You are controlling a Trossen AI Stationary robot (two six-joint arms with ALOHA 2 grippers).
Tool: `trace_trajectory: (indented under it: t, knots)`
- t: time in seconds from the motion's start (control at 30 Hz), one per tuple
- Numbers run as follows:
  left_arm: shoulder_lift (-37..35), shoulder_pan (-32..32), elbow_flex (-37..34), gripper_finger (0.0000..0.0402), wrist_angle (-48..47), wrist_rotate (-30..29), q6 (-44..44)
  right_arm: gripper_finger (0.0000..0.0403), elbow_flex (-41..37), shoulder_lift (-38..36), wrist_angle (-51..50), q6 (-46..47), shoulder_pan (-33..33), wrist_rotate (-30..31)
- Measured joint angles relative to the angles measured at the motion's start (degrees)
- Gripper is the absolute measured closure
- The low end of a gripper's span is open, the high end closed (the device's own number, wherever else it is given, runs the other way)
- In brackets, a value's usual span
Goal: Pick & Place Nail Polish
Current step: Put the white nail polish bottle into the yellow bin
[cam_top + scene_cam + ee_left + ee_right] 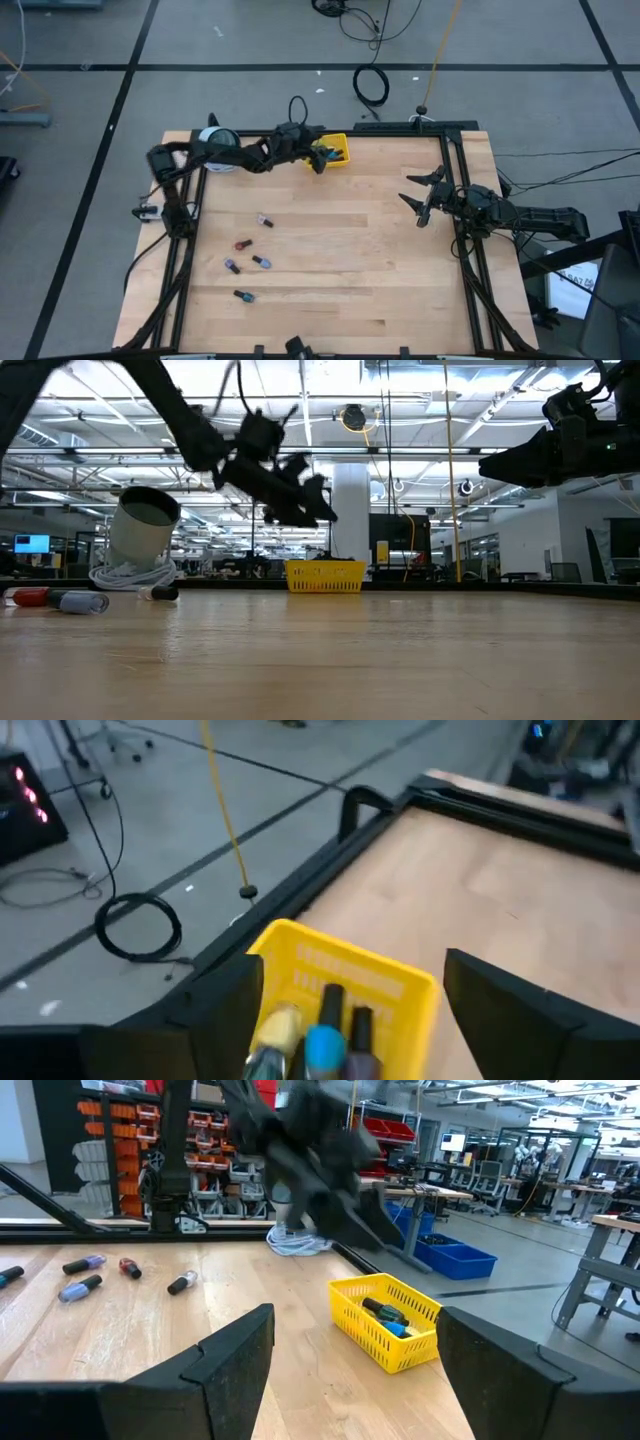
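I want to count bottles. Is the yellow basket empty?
Not empty. The basket holds several bottles, seen lying inside it in both wrist views.

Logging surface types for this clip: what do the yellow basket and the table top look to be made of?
The yellow basket looks like moulded plastic: uniform bright colour and slotted, mesh-like walls. The table top looks like light wood, probably butcher-block, with long plank seams, visible grain and a smooth, faintly glossy finish.

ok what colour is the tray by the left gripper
Yellow, with a mesh-like wall; the tray shows best in the right wrist view.
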Motion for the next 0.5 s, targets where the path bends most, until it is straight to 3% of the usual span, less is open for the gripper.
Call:
trace_trajectory:
  t: [0.23,0.37,0.5]
  knots:
    - [-18.4,-5.2,0.0,0.0081,-28.5,-0.2,5.4,0.0135,0.0,0.0,0.0,0.0,0.0,0.0]
    - [-25.8,-9.6,0.0,0.009,-48.9,-0.2,2.1,0.0135,0.0,0.0,0.0,0.0,0.0,0.0]
    - [-28.0,-14.3,0.0,0.0098,-65.2,-0.2,-4.6,0.0135,0.0,0.0,0.0,0.7,0.0,0.0]
